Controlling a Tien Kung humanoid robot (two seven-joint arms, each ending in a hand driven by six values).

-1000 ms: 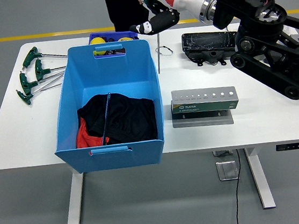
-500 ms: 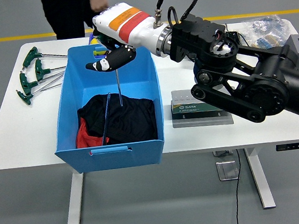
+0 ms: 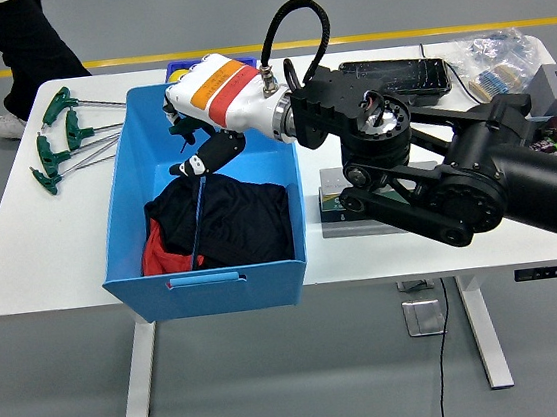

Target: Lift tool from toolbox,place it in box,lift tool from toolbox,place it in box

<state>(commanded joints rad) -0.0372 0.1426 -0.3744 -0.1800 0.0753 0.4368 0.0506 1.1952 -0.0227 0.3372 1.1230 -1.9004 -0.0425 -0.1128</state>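
Placing step: right hand (image 3: 197,155) is held above the blue box (image 3: 125,186), fingers curled, seemingly pinching a thin tool (image 3: 196,223) over black cloth (image 3: 229,219); next move calls for release, then retreat.

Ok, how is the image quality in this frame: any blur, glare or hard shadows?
Head view: even, soft light, no hard shadows on the white table; right hand and blue bin look sharp, without obvious motion blur; mild glare on the plastic bag; dark cloth shows little detail.
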